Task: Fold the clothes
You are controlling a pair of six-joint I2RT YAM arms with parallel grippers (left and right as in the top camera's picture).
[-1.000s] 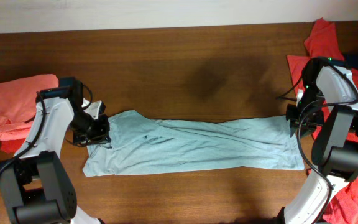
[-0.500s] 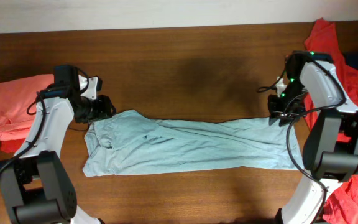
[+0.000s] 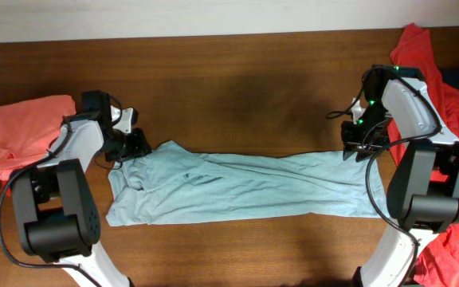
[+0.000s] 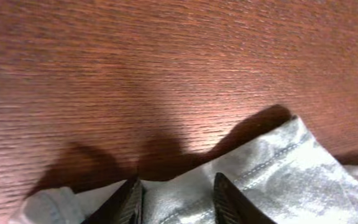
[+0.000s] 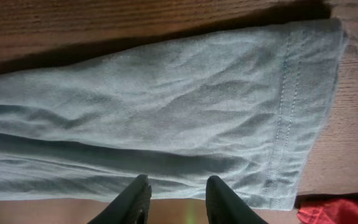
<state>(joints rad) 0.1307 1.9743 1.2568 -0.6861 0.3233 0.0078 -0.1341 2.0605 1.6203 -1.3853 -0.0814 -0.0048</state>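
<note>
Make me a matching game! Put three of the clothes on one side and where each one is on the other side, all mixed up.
Things:
1. pale blue T-shirt
2. salmon-pink garment
3. red garment

Places:
A. bunched up at the right end of the table
B. lying at the table's left end
C. stretched out long across the middle

Pairs: 1-C, 2-B, 3-A

Reads plain pale grey-blue on the T-shirt (image 3: 245,187). Runs dark reddish-brown with fine wood grain across the worktop (image 3: 237,80). Glows salmon-pink on the folded garment (image 3: 22,131), red on the heap (image 3: 417,52). Shows white and black on the left arm (image 3: 74,147) and right arm (image 3: 411,104).
</note>
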